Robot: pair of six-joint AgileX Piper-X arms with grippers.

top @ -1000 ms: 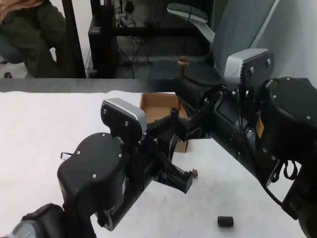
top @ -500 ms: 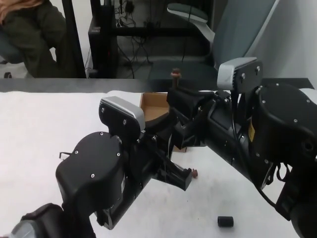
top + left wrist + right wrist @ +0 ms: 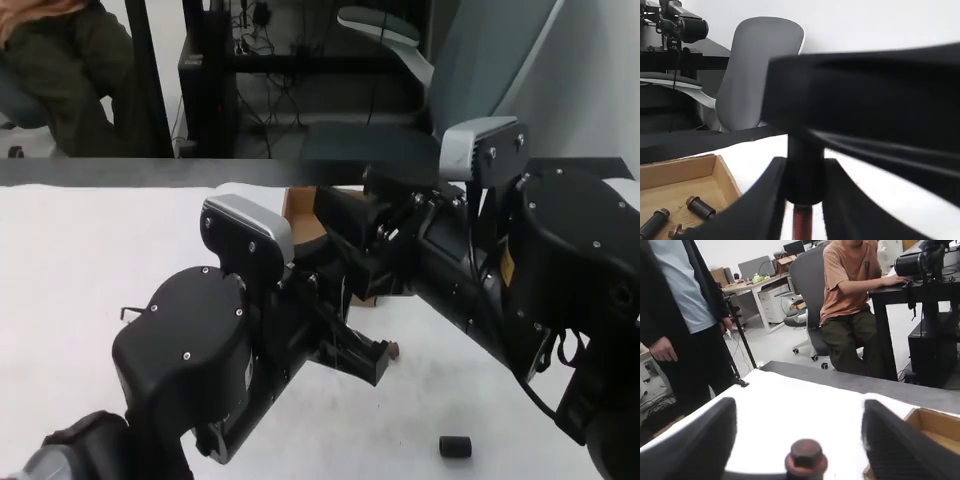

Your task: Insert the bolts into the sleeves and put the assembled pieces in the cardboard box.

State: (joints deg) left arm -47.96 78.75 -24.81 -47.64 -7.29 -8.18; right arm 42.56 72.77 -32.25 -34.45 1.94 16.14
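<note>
Left fingers (image 3: 837, 200): clamped on a black sleeve (image 3: 802, 177), reddish shank (image 3: 801, 225) poking out — unmoved, low over the desk (image 3: 80, 260).
Right fingers (image 3: 695, 440): open, apart on either side of a bolt's head.
Change: right arm (image 3: 520, 260) has lowered the bolt into the left fingers' sleeve and released it.
Hidden: the bolt, behind that arm from above.
Loose sleeve (image 3: 455, 446): waits on the desk.
</note>
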